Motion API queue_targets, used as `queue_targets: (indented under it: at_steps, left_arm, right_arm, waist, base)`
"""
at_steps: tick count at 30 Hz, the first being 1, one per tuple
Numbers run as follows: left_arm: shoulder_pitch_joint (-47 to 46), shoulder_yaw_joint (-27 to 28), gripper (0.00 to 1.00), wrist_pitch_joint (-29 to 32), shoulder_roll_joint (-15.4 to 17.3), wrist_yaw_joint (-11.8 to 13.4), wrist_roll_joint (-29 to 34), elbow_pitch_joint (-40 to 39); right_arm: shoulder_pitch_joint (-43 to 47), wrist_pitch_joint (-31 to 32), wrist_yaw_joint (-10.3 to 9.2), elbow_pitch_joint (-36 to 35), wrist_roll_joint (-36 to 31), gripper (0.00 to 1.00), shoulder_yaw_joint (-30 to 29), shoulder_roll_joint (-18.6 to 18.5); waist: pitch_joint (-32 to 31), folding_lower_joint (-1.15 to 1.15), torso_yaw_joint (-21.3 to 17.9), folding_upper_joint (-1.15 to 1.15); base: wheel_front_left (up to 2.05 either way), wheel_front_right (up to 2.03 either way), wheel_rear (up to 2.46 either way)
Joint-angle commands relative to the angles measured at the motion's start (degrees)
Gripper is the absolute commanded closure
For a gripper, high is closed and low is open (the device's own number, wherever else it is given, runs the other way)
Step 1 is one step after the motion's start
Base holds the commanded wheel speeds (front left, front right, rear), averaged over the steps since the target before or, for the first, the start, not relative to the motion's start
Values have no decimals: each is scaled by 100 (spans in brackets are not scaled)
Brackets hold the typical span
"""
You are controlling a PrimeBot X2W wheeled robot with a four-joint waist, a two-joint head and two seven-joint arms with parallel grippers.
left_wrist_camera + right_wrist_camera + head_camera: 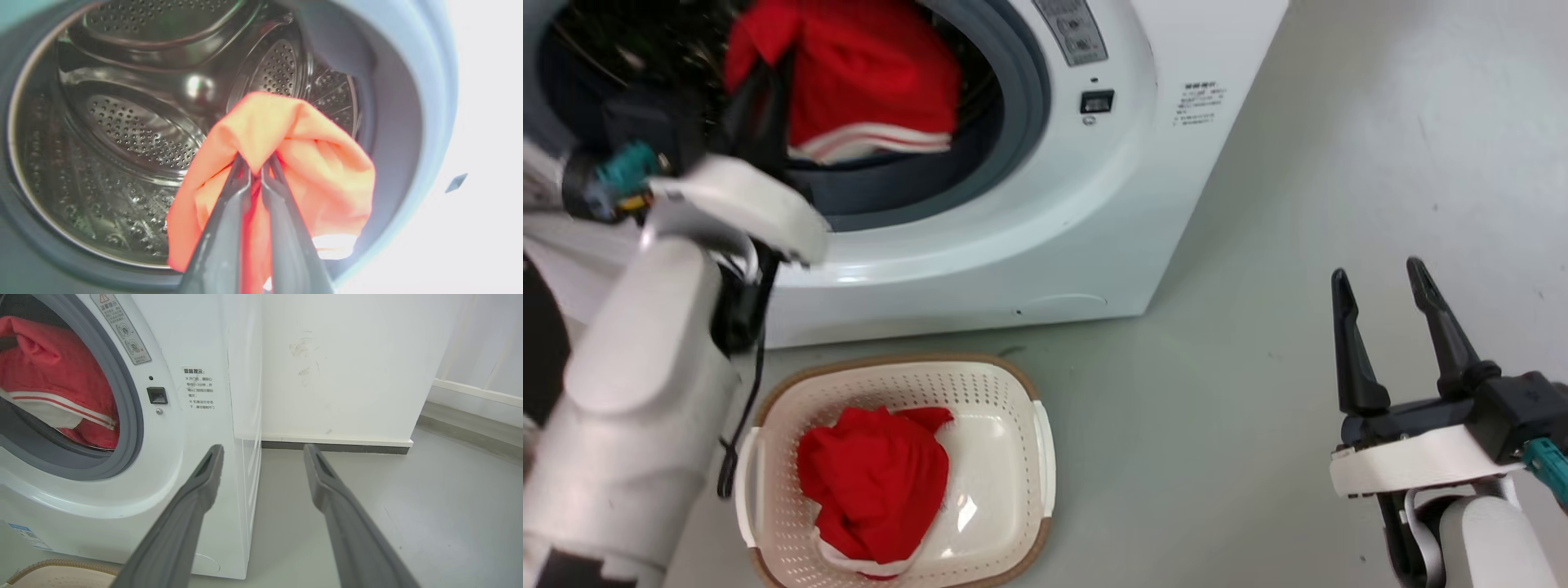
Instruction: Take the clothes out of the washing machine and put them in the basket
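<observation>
The washing machine (1078, 212) stands open at the top left. A red garment with a white striped hem (866, 82) hangs in its porthole, lifted off the steel drum (122, 130). My left gripper (255, 163) is shut on a fold of this garment (327, 183) at the drum's mouth, and its dark fingers (764, 90) reach into the opening. A second red garment (874, 482) lies in the cream basket (1005, 392) on the floor in front of the machine. My right gripper (1380, 282) is open and holds nothing, hovering over the floor at the right.
Grey floor spreads to the right of the washing machine and basket. A white wall with a dark baseboard (335, 447) runs behind the machine's right side. The basket's rim (53, 564) shows at the lower left of the right wrist view.
</observation>
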Motion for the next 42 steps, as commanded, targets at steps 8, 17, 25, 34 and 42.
queue_targets:
  at_steps: [8, 17, 25, 34, 42]
  left_arm:
    - [1484, 626, 100, -16, -286, 106, 700, -1529]
    - [2845, 861, 100, -15, -537, 33, 1116, -3153]
    - [3611, 256, 100, 284, -521, -166, 1102, -3343]
    - [3624, -460, 100, 376, -670, -380, 1123, -2223]
    - [2919, -1061, 100, 296, -780, -473, 1294, -896]
  right_arm:
    - [356, -14, -6, 108, -80, 0, -45, -5]
    - [607, -14, -6, 133, -173, 0, -102, -4]
    - [599, -14, -6, 88, -233, 0, -73, -4]
    - [361, -14, -6, 23, -220, 0, -44, -4]
    - [56, -14, -6, -102, -235, 0, -140, -5]
  waist:
    - [-686, 2, 325, 0]
    - [-1018, 2, 615, 0]
    - [-852, 2, 771, 0]
    - [-237, 2, 674, 0]
    - [631, 2, 430, 0]
  base:
    - [0, 0, 0]
    - [0, 0, 0]
    - [0, 0, 0]
    - [0, 0, 0]
    - [0, 0, 0]
